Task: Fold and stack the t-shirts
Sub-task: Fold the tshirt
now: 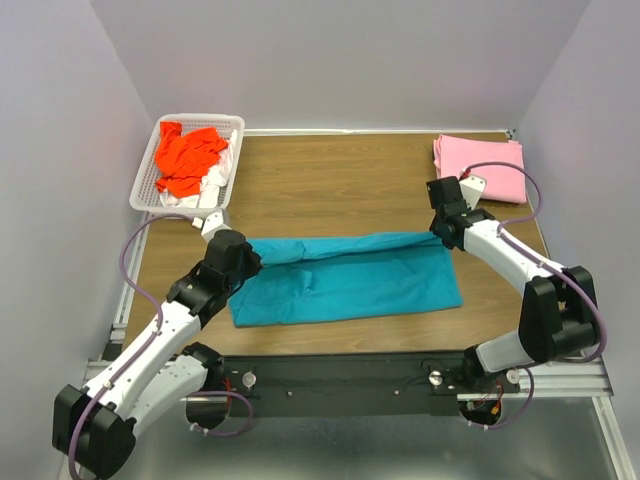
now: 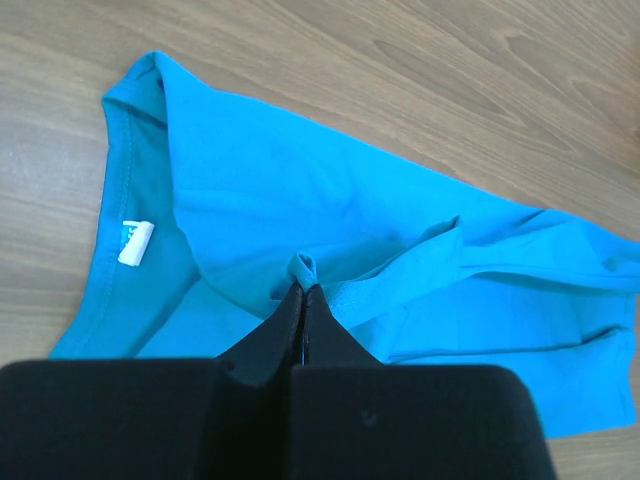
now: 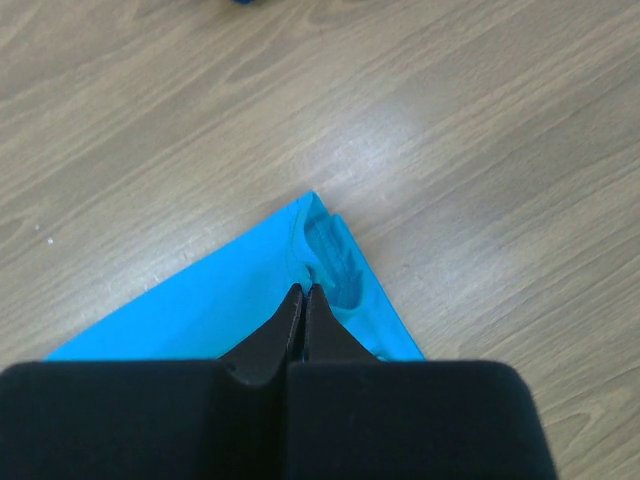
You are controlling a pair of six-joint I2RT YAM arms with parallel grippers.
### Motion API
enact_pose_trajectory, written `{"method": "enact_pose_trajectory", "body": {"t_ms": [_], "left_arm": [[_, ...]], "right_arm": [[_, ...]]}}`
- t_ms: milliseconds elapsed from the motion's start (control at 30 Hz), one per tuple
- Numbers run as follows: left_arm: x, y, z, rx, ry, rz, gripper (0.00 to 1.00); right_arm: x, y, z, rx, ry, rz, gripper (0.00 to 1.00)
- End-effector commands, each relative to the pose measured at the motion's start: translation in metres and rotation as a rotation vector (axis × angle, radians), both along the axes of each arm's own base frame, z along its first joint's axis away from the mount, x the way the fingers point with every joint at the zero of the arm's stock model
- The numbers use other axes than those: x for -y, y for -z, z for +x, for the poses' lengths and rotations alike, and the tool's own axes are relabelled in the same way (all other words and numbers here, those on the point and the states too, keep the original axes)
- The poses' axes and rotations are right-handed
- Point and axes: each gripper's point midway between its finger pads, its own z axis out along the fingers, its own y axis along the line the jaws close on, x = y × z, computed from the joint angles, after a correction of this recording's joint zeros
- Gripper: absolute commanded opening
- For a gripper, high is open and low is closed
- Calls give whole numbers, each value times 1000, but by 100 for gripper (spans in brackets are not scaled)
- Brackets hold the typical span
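Note:
A teal t-shirt lies stretched across the middle of the table, its far edge lifted and folded toward the front. My left gripper is shut on that edge at the shirt's left end; a pinched nub of cloth shows at the fingertips. At the right end my right gripper is shut on the shirt's hem corner. A pink t-shirt lies folded at the far right corner. An orange-red t-shirt sits crumpled on white cloth in the basket.
The white lattice basket stands at the far left corner of the wooden table. A white label shows inside the teal shirt's collar. Walls close in on the left, back and right.

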Motion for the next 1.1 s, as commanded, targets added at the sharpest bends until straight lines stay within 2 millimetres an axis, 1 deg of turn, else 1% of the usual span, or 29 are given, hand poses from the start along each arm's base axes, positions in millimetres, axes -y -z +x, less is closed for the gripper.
{"method": "enact_pose_trajectory", "body": {"t_ms": [0, 167, 233, 267, 300, 333, 367, 400, 433, 467, 500, 533, 600, 633, 667, 700, 733, 767, 800, 867, 900, 933, 967, 1000, 1033, 1067], "left_arm": [[-8, 8, -12, -23, -58, -31, 0], [-2, 28, -28, -90, -55, -91, 0], [-2, 43, -37, -124, -57, -107, 0], [-1, 48, -41, -147, -72, -134, 0], [-2, 59, -48, -176, -74, -135, 0], [-1, 63, -51, -190, -78, -149, 0], [3, 66, -55, -212, -67, -170, 9], [5, 67, -58, -216, -62, -189, 17], [7, 66, -61, -225, -56, -204, 20], [8, 62, -63, -221, -64, -224, 43], [8, 59, -64, -216, -71, -237, 50], [7, 57, -67, -222, -71, -237, 65], [8, 43, -68, -192, -71, -268, 78], [7, 40, -70, -192, -77, -268, 90], [6, 35, -69, -177, -82, -273, 98], [5, 23, -67, -142, -80, -282, 98], [1, 19, -65, -124, -94, -269, 98], [1, 9, -61, -98, -91, -269, 98], [0, 4, -59, -84, -96, -271, 98], [1, -6, -49, -34, -87, -257, 98], [4, -9, -43, -24, -72, -244, 98], [9, -13, -39, -11, -49, -238, 98], [14, -21, -29, 32, -16, -228, 98], [19, -17, -23, 14, 0, -200, 98], [22, -16, -18, 15, 13, -184, 98], [23, -16, -11, 17, 13, -168, 98]], "right_arm": [[-6, 2, -8, 3, -30, 32, 1], [-9, 10, -19, -13, -42, 57, 1], [-7, 18, -28, -32, -38, 66, 1], [-8, 23, -32, -43, -37, 72, 2], [-7, 24, -34, -43, -34, 74, 4], [-7, 25, -37, -44, -32, 78, 8], [-6, 32, -44, -56, -22, 87, 12], [-5, 30, -47, -46, -16, 95, 18], [-4, 31, -51, -44, -14, 98, 21], [0, 35, -57, -47, -1, 92, 25], [2, 35, -61, -44, 3, 87, 31], [5, 30, -65, -32, 7, 84, 32], [7, 24, -72, -25, 6, 87, 37], [8, 19, -76, -18, 4, 89, 57], [6, 15, -78, -16, -20, 91, 77], [3, 10, -77, -8, -42, 100, 100], [-4, 3, -76, 0, -97, 122, 100], [-12, -7, -72, 16, -139, 146, 100], [-20, -13, -69, 21, -185, 170, 100], [-42, -27, -63, 44, -297, 234, 100], [-66, -32, -64, 41, -433, 306, 100], [-82, -44, -56, 91, -509, 344, 100], [-111, -52, -63, 95, -667, 445, 100], [-126, -58, -64, 106, -740, 497, 100], [-143, -58, -65, 96, -805, 549, 100], [-166, -71, -66, 127, -916, 617, 100]]}}
